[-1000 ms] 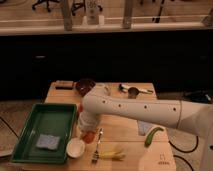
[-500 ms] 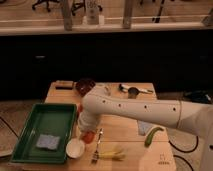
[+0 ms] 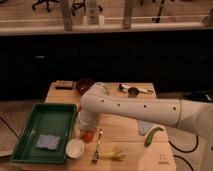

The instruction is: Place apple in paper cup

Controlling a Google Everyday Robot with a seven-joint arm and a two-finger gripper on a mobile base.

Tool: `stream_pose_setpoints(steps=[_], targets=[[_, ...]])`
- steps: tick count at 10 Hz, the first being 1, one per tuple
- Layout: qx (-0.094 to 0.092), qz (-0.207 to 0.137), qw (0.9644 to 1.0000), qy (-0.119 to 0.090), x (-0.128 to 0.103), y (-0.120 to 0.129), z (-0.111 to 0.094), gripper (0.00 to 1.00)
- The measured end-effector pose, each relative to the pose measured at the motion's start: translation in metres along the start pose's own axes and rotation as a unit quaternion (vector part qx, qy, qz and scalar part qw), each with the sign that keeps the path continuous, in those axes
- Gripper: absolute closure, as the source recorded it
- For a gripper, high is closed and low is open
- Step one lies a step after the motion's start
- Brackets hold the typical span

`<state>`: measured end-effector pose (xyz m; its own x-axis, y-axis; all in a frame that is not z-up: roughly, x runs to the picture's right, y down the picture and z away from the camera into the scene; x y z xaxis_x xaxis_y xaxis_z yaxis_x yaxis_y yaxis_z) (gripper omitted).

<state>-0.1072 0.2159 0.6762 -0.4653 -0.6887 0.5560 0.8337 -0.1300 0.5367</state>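
Camera view: tool (image 3: pixel 85 128) above apple (image 3: pixel 88 136), beside cup (image 3: pixel 75 148)

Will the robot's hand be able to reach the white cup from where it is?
Probably yes. The hand hangs right at the apple, and the cup stands open just beside them, with nothing in between.
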Motion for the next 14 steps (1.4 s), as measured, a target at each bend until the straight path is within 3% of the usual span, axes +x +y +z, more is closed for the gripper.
stream_pose_setpoints(steps=[4, 12, 14], targets=[[-0.027, -0.022, 0.9994, 0.006, 0.004, -0.028, -0.017, 0.97], [-0.035, -0.024, 0.9991, -0.002, 0.004, -0.065, -0.009, 0.97], [-0.033, -0.022, 0.9992, -0.004, 0.002, -0.069, -0.009, 0.87]])
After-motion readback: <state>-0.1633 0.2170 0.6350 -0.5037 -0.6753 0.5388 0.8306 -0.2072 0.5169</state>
